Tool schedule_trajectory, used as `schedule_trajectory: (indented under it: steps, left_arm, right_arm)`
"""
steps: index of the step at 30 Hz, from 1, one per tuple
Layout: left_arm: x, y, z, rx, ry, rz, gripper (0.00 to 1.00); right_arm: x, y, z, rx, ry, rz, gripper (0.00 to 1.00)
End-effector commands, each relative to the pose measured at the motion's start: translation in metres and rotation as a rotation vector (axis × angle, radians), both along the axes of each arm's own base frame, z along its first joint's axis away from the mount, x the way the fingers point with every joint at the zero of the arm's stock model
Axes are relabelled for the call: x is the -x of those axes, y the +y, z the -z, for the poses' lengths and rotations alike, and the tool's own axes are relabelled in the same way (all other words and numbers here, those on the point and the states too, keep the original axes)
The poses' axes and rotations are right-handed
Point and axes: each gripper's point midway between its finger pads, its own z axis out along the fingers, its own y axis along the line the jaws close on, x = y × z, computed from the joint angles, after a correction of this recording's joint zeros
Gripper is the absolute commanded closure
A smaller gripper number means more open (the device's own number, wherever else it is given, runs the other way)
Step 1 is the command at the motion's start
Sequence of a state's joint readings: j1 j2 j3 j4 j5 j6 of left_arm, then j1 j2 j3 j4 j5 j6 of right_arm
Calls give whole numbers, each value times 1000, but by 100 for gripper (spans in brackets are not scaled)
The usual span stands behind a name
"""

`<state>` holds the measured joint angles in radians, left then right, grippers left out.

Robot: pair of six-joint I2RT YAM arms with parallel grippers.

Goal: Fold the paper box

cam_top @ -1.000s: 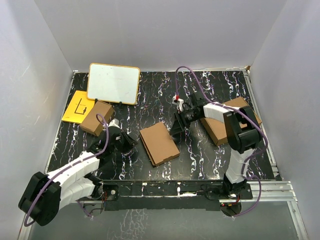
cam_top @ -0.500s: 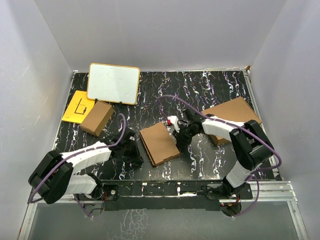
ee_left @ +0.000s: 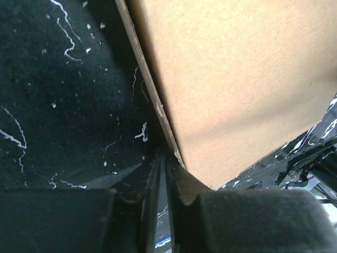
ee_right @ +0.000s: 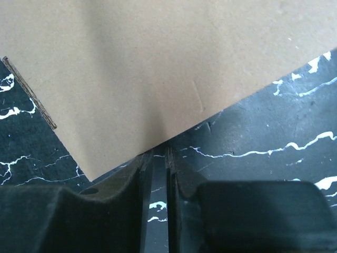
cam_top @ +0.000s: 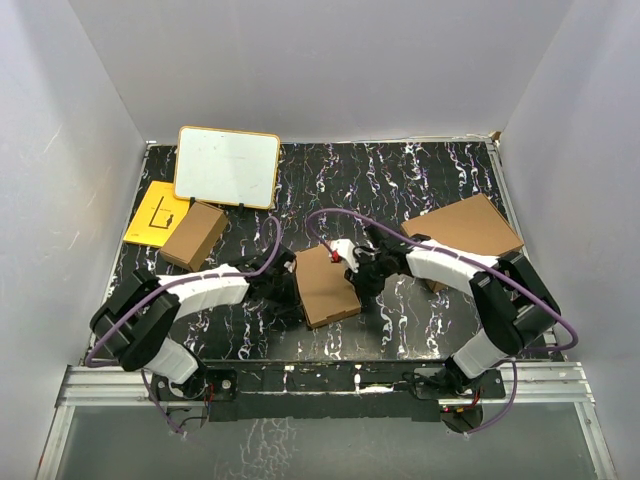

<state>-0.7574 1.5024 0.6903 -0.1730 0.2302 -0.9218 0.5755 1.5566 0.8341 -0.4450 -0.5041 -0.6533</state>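
Note:
The paper box [cam_top: 325,285] lies flat and folded shut on the black marbled table, near the middle. My left gripper [cam_top: 291,292] is low on the table at the box's left edge. In the left wrist view its jaws [ee_left: 164,158] are shut to a thin slit, tips touching the cardboard edge [ee_left: 158,108], nothing between them. My right gripper [cam_top: 357,272] is at the box's right edge. In the right wrist view it [ee_right: 156,153] is shut to a narrow gap with only table showing through, its tips against the cardboard [ee_right: 158,68].
A larger brown box [cam_top: 465,235] lies at the right behind my right arm. A small chunky brown box [cam_top: 194,236], a yellow sheet [cam_top: 152,212] and a framed whiteboard [cam_top: 227,166] stand at the back left. White walls enclose the table.
The left arm has moved inwards to the paper box's left edge; the right gripper has moved down and towards the front along its right edge. The right gripper's jaws have closed from wide open; the left stayed shut. The box has barely moved.

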Motion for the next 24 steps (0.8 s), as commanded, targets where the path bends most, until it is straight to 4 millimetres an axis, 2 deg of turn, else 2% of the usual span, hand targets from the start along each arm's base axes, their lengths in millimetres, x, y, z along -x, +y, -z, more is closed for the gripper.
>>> schedule_trajectory:
  steps: [1, 5, 10, 15, 18, 20, 24]
  left_arm:
    - [-15, -15, -35, 77, -143, 23, 84]
    - [7, 15, -35, 46, -193, 80, 71]
    - [24, 23, -29, 126, -305, 202, 74]
    - [42, 15, -24, 218, -322, 288, 99]
    - [47, 3, -26, 253, -363, 338, 100]
    - [49, -1, -21, 254, -331, 321, 100]
    - [49, -9, -8, 231, -205, 250, 100]
  right_arm:
    - [-13, 21, -42, -223, -3, -22, 77]
    - [-8, 2, -52, -258, -38, -73, 72]
    - [7, -1, -49, -273, -85, -205, 71]
    - [6, -11, -36, -208, -74, -222, 74]
    - [8, -15, -27, -182, -69, -217, 82]
    - [9, -16, -23, -178, -39, -178, 91]
    - [12, -18, -16, -168, -10, -117, 92]
